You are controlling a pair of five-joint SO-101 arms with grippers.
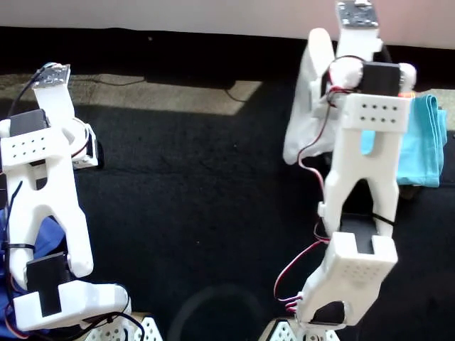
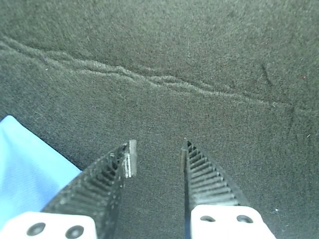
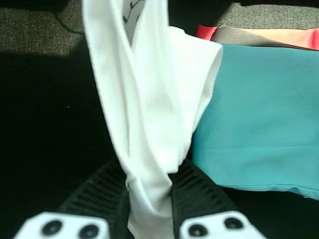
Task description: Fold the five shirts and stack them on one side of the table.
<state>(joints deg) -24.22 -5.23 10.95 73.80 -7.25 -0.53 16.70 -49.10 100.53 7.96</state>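
Ribbed black fingers (image 3: 99,194) of my right gripper (image 3: 149,172) pinch a limp white shirt (image 3: 144,109), hanging above the black felt table (image 1: 199,185) just beside a folded teal shirt (image 3: 259,114). My left gripper (image 2: 158,152), jaws spread, hangs over the felt near a light blue cloth (image 2: 25,164).

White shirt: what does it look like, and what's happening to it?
The white shirt looks like thin, smooth cloth. It is folded and bunched into long hanging folds, with a bit of dark print near one end. The right gripper has its jaws shut on a gathered part. The shirt hangs over the black table, beside the folded teal shirt; whether they touch is unclear.
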